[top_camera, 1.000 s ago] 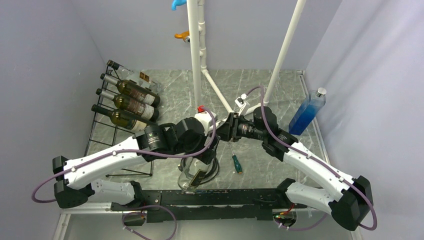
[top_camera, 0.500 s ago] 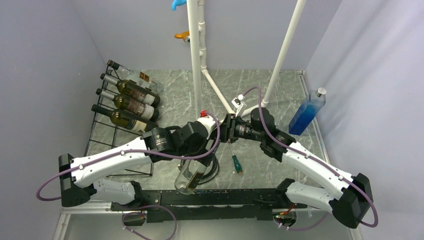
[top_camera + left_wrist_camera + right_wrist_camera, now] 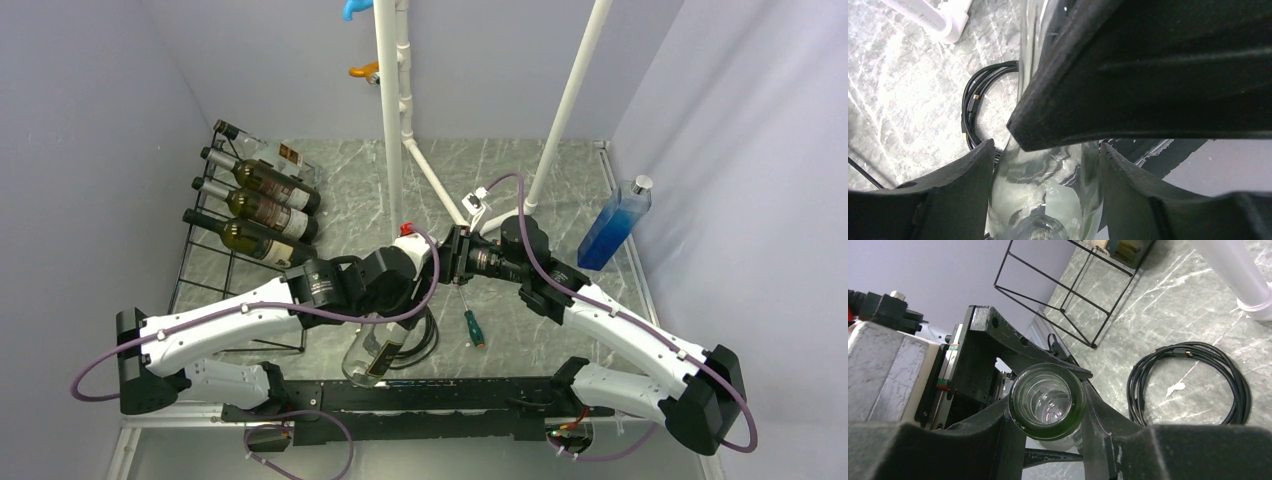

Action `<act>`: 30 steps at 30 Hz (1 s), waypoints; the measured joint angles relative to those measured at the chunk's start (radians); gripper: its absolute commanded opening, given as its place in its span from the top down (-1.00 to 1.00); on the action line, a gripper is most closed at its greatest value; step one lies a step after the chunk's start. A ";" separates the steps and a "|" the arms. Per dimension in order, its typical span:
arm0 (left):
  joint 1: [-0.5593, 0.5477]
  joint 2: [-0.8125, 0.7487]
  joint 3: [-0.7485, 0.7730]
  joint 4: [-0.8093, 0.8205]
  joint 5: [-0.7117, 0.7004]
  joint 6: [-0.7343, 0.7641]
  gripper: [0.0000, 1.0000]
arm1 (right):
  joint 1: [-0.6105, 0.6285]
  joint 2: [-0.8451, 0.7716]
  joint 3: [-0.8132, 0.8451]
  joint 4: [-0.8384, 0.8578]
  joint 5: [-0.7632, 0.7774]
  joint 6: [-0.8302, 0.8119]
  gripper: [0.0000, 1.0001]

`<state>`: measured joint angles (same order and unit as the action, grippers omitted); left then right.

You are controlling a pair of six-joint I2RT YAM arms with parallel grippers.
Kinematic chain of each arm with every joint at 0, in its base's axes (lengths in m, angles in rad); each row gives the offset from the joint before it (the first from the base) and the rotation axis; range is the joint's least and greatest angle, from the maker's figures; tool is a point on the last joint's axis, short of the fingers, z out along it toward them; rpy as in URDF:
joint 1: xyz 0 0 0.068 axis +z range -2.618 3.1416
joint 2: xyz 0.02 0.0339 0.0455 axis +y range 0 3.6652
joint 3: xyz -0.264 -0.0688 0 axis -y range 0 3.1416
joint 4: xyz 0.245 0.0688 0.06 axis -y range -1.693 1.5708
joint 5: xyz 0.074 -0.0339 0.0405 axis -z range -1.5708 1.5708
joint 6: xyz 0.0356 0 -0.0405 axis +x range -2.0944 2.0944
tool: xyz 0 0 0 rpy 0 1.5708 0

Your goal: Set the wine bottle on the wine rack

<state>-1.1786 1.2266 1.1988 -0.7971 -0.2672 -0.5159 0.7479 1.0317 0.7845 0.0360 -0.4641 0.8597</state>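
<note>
A clear glass wine bottle [image 3: 372, 356] with a dark label hangs tilted over the table's near middle, held by both arms. My left gripper [image 3: 400, 310] is shut on its body; in the left wrist view both fingers press the glass [image 3: 1048, 200]. My right gripper [image 3: 452, 262] is shut on the neck just below the green-tinted mouth [image 3: 1047, 401]. The black wire wine rack [image 3: 215, 262] stands at the left wall with several bottles lying on it, apart from both grippers. Its frame shows in the right wrist view [image 3: 1063, 285].
A green-handled screwdriver [image 3: 472, 328] lies on the marble table just right of the bottle. A coiled black cable [image 3: 1193, 385] lies under it. A white pipe frame [image 3: 390, 110] rises at the back middle. A blue bottle [image 3: 613, 222] stands near the right wall.
My left gripper has closed from wide open onto the bottle's body. The bottle's base has swung toward the near left. The right gripper has kept its hold on the neck.
</note>
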 measured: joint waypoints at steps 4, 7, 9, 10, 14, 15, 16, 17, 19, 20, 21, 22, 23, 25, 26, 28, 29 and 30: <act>-0.007 -0.029 -0.013 0.014 -0.021 0.011 0.50 | 0.004 0.003 0.003 0.013 0.005 0.014 1.00; -0.010 -0.063 -0.029 0.026 -0.035 0.021 0.87 | 0.009 0.005 0.010 0.019 0.013 0.025 0.72; -0.013 -0.087 -0.038 0.034 -0.046 0.029 1.00 | 0.012 0.010 0.021 0.020 0.016 0.031 0.56; -0.013 -0.095 -0.040 0.036 -0.048 0.031 1.00 | 0.013 0.011 0.025 0.021 0.017 0.036 0.47; -0.016 -0.140 -0.064 0.066 -0.064 0.042 1.00 | 0.017 0.014 0.042 0.019 0.023 0.048 0.05; -0.016 -0.154 -0.077 0.080 -0.064 0.045 1.00 | 0.019 0.014 0.044 0.017 0.027 0.053 -0.10; -0.017 -0.165 -0.087 0.091 -0.064 0.045 1.00 | 0.021 0.014 0.047 0.018 0.026 0.060 -0.27; -0.016 -0.181 -0.101 0.089 -0.073 0.036 1.00 | 0.020 0.013 0.052 0.018 0.026 0.069 -0.41; -0.010 -0.218 -0.136 0.064 -0.095 0.029 1.00 | 0.016 0.002 0.067 0.019 0.030 0.081 -0.66; -0.005 -0.234 -0.152 0.042 -0.108 0.026 1.00 | 0.015 -0.007 0.076 0.021 0.038 0.089 -0.76; -0.002 -0.243 -0.161 0.022 -0.115 0.026 1.00 | 0.015 -0.016 0.082 0.023 0.042 0.090 -0.83; -0.001 -0.251 -0.170 0.005 -0.126 0.018 1.00 | 0.014 -0.026 0.087 0.025 0.049 0.093 -0.88; 0.000 -0.257 -0.183 0.008 -0.140 0.025 1.00 | 0.014 -0.036 0.092 0.024 0.058 0.094 -0.91; 0.000 -0.262 -0.188 -0.008 -0.151 0.024 1.00 | 0.011 -0.051 0.108 0.017 0.075 0.093 -0.94; 0.001 -0.267 -0.193 -0.016 -0.153 0.021 1.00 | 0.011 -0.056 0.119 0.008 0.089 0.090 -0.95; 0.000 -0.282 -0.196 -0.034 -0.159 0.020 1.00 | 0.011 -0.068 0.146 -0.024 0.117 0.078 -0.98; 0.000 -0.290 -0.196 -0.042 -0.161 0.018 1.00 | 0.011 -0.075 0.155 -0.039 0.129 0.073 -0.99; 0.000 -0.302 -0.196 -0.049 -0.166 0.014 1.00 | 0.011 -0.085 0.164 -0.057 0.145 0.065 -0.99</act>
<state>-1.1786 0.9249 1.0027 -0.8463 -0.4332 -0.5014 0.7589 0.9466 0.9482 -0.0212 -0.3187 0.9245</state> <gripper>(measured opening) 0.710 0.985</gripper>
